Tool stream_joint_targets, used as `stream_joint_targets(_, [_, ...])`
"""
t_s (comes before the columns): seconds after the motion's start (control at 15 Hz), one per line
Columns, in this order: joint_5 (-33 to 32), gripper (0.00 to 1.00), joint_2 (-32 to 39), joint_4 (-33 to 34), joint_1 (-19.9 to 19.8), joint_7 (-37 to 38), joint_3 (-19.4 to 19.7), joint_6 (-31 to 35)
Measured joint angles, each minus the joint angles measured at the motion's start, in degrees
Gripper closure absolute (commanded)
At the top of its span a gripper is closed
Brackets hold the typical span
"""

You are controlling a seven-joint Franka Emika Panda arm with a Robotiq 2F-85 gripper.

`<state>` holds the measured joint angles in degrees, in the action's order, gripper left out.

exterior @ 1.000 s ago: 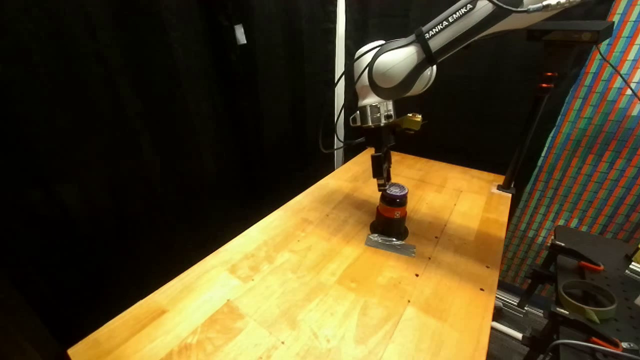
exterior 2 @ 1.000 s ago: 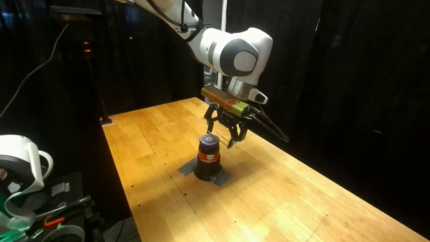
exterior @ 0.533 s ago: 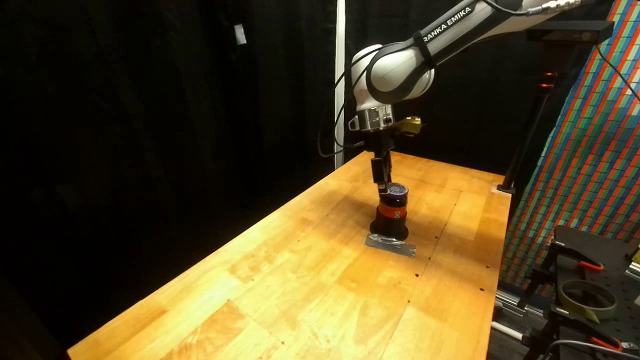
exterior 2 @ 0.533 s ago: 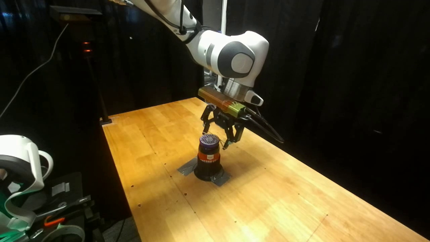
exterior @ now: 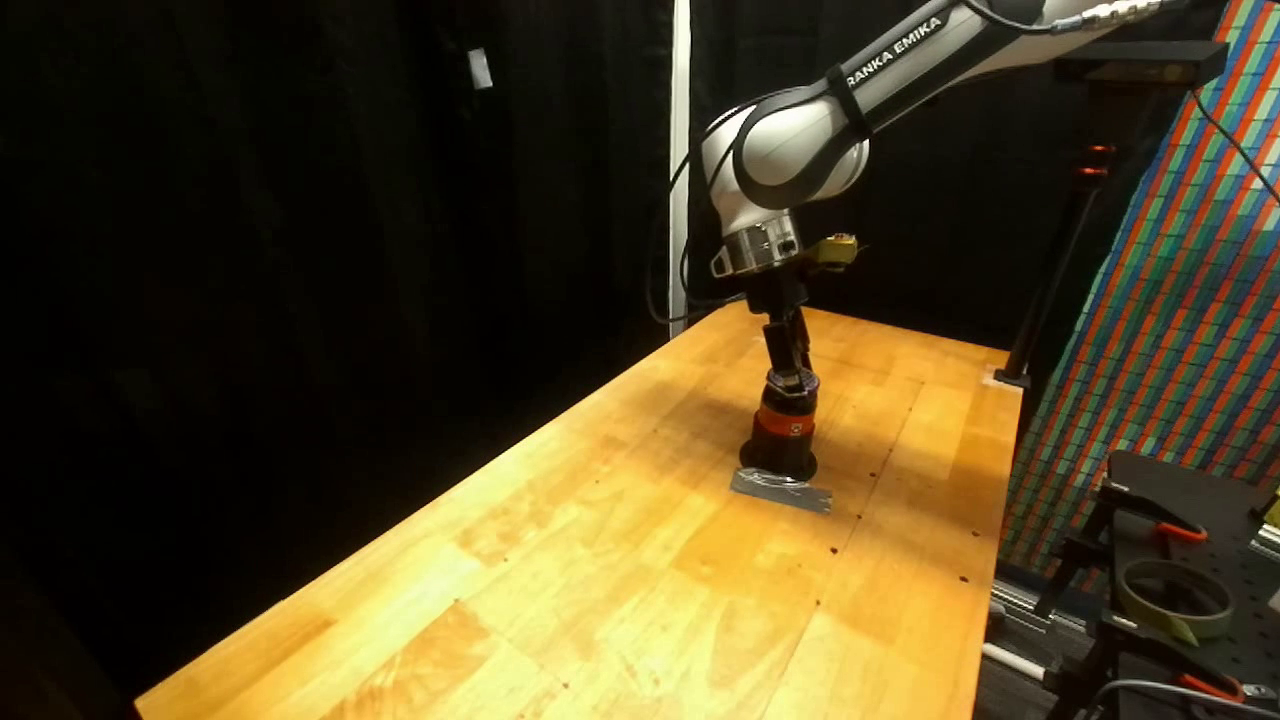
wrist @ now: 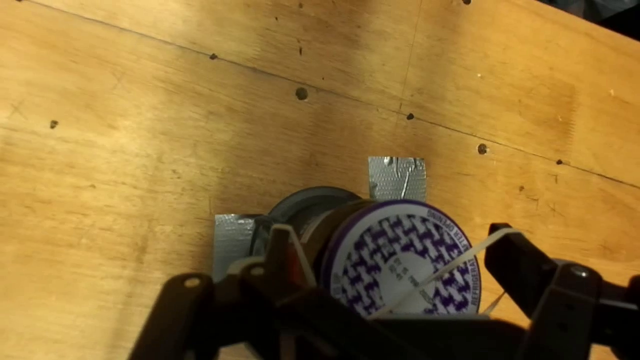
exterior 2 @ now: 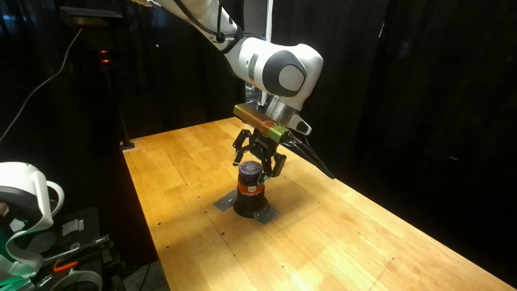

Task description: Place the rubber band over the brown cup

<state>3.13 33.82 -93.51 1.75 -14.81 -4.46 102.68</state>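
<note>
"Which step is this?"

"The fitting, I'd judge. The gripper (exterior 2: 249, 171) is over the brown cup (exterior 2: 251, 189), its fingers (wrist: 517, 267) wide apart on either side of the lid (wrist: 400, 260), stretching the rubber band (wrist: 440, 273) across it."

"It isn't on yet?"

"Seemingly not, though dark fingers hide much of the loop; I can't tell whether it clears the cup."

"Next?"

"It wants lowering past the lid's edge, the likeliest snag, then the fingers eased free."

"Anything nearby?"

"Grey tape (exterior 2: 224, 200) beside the cup's dark base (exterior 2: 247, 205) on the table (exterior 2: 323, 242); neither seems to obstruct."
</note>
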Motion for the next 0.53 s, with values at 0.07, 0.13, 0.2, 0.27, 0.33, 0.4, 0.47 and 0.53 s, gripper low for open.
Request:
stream_joint_targets(0.07, [0.0,0.00,-0.1,-0.1,-0.1,0.0,0.0,0.0])
stream_joint_targets(0.13, [0.0,0.00,-0.2,-0.1,-0.1,0.0,0.0,0.1])
stream_joint_targets(0.2, [0.0,0.00,-0.3,-0.4,-0.2,0.0,0.0,0.0])
stream_joint_targets(0.27, [0.0,0.00,-0.5,-0.8,-0.3,0.0,0.0,0.0])
stream_joint_targets(0.33, [0.0,0.00,-0.7,-1.2,-0.4,0.0,0.0,0.1])
stream_joint_targets(0.4, [0.1,0.00,-1.1,-1.7,-0.5,0.0,0.0,0.1])
stream_joint_targets(0.47, [0.1,0.00,-1.5,-2.0,-0.6,0.0,0.0,0.2])
stream_joint_targets(0.53, [0.1,0.00,-2.0,-2.6,-0.7,0.0,0.0,0.5])
